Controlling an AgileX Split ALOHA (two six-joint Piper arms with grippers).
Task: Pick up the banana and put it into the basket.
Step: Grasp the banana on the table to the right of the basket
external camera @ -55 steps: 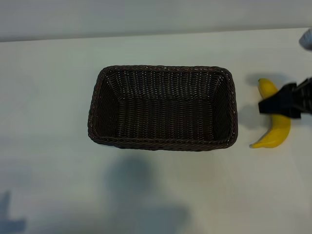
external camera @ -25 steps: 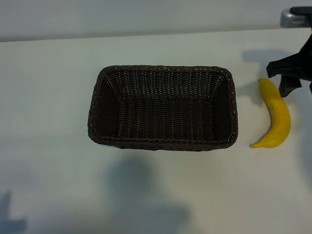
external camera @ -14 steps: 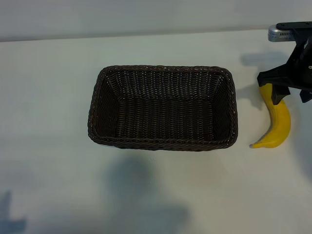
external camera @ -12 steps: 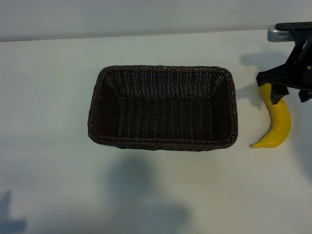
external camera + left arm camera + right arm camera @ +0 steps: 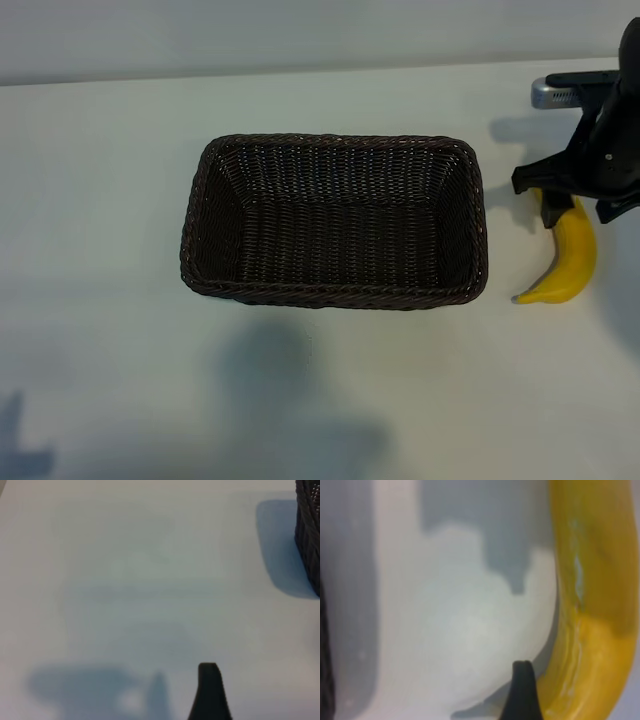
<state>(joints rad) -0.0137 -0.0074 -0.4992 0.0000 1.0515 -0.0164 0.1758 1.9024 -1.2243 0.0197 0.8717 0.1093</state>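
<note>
- Exterior view: right gripper, jaws spread and gripping nothing, points down over the upper end of the curved bright-yellow banana, placed to straddle it for a pinch.
- Banana lies on the white table at 3 o'clock of the rectangular dark-brown woven wicker basket, just beside its rim; basket holds nothing yet.
- Left gripper, released, hovers idle beyond the basket's 9 o'clock end.

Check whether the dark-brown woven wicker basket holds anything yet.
Empty. The dark-brown woven wicker basket shows only bare weave inside; the curved yellow banana lies on the white table beside it, under the open right gripper.
</note>
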